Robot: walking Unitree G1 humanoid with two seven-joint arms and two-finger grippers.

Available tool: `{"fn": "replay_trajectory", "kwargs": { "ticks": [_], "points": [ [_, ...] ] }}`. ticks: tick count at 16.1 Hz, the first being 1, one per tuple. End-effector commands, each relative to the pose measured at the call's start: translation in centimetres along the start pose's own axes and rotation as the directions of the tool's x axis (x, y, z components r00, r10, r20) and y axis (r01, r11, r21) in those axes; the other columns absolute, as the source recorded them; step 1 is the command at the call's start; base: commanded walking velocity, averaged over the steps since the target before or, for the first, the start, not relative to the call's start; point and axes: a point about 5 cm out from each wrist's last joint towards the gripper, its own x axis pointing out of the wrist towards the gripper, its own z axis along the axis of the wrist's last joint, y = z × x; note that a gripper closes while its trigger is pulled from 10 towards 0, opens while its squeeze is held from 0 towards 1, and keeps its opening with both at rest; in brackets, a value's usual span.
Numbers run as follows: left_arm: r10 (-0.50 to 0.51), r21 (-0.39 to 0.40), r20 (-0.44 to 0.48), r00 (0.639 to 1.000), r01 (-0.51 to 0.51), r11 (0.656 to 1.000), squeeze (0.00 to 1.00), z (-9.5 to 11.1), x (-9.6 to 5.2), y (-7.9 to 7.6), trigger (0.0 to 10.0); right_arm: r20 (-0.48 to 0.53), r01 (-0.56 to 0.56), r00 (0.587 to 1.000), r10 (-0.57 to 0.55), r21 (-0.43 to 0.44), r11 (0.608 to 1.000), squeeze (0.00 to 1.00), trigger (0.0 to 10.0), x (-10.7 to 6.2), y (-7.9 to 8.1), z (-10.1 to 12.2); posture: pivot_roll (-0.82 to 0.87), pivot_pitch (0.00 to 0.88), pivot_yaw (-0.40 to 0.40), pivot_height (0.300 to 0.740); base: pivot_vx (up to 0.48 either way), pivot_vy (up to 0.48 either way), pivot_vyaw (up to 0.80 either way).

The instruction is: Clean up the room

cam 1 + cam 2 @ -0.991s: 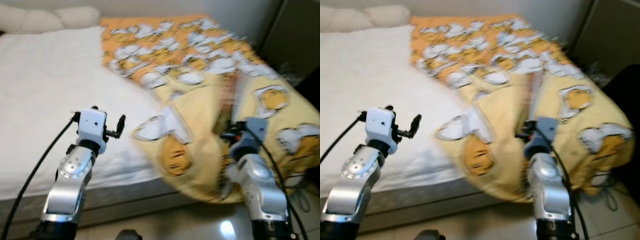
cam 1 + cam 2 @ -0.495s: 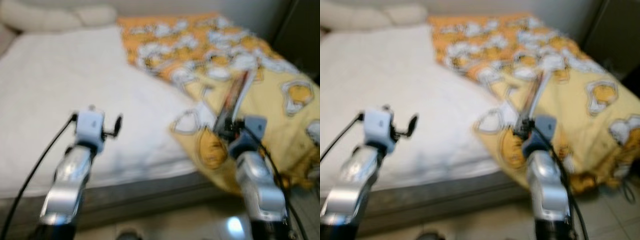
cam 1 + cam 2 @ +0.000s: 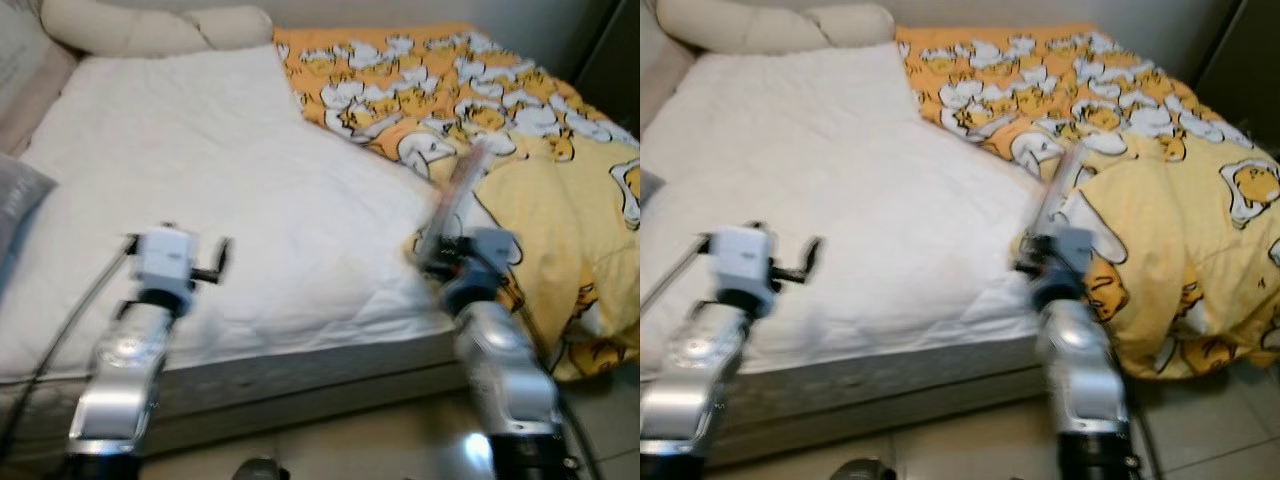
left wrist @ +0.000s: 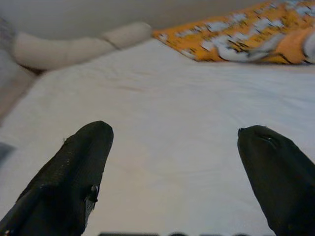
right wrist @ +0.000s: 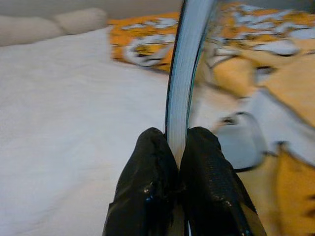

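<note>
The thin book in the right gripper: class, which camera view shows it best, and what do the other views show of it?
The right wrist view is best: the book stands edge-on, sharp, clamped between the right gripper fingers. Both eye views show it as a blurred slanted strip rising above the bed. The left wrist view looks across the white sheet instead.

Bed (image 3: 200,180): white sheet; yellow-orange patterned blanket (image 3: 480,90) covers its right side; cream pillows (image 3: 150,25) lie at the head.
</note>
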Motion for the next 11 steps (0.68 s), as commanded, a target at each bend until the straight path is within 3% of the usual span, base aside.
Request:
{"fn": "replay_trajectory", "kwargs": {
  "ticks": [1,11],
  "points": [
    [-0.021,0.0,0.006,1.0,0.021,1.0,0.0,0.24,0.07,-0.79,10.0,0.049,0.02,0.999,-0.019,-0.014,1.0,0.0,10.0,0.19,-0.67,1.11,0.16,0.0,-0.009,0.74,0.0,0.442,0.0],
    [-0.006,0.001,0.003,1.0,0.006,1.0,0.0,0.26,-0.1,-0.61,10.0,0.041,-0.003,0.999,0.003,-0.014,1.0,0.0,10.0,0.37,-0.33,1.03,0.16,0.0,-0.009,0.74,0.0,0.442,0.0]
  ]
}}
